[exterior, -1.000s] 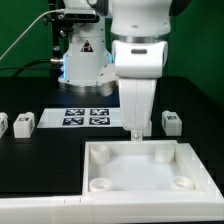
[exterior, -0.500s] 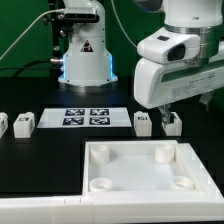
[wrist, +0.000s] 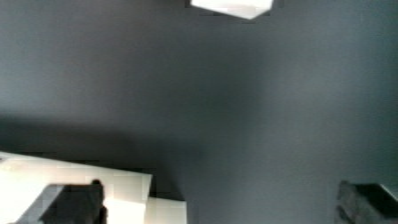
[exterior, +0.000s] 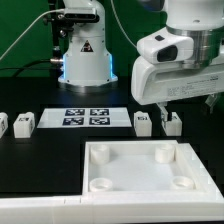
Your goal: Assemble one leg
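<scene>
Hangs over the black table [exterior: 40,150] at the exterior view's right with the jaws spread wide and gripping nothing, one dark fingertip [exterior: 160,111] in front of the upper left part of the outer right leg [exterior: 172,122], one of four small white plastic block-shaped pegs with black-and-white tags. Shows the two left legs [exterior: 23,122] standing near the exterior view's left edge, across the thin white marker board [exterior: 85,116], all on the table behind a large flat white panel [exterior: 135,170] with round corner sockets.
</scene>
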Controlling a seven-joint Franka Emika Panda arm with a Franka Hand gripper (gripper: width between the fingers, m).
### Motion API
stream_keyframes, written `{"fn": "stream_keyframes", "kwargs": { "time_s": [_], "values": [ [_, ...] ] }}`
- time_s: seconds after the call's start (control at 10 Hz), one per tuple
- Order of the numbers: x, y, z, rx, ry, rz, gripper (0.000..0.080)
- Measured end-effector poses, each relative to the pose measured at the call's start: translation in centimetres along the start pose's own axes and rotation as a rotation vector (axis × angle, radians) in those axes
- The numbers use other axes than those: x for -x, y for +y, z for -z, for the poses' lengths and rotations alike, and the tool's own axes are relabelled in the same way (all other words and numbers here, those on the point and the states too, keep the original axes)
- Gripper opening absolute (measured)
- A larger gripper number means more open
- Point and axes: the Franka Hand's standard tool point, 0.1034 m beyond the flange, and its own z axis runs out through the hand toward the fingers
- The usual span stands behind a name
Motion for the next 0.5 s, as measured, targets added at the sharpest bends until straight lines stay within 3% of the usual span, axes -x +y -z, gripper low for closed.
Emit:
{"fn": "stream_keyframes", "kwargs": {
  "time_s": [0.1,0.3,0.5],
  "values": [
    [2.3,0.0,-0.7,0.014,-0.166,-0.025,0.0649],
    [3.9,-0.8,-1.5,0.006,-0.465,-0.076,0.0649],
    [4.4,-1.1,-2.2,0.006,-0.601,-0.071,0.0649]
  ]
}}
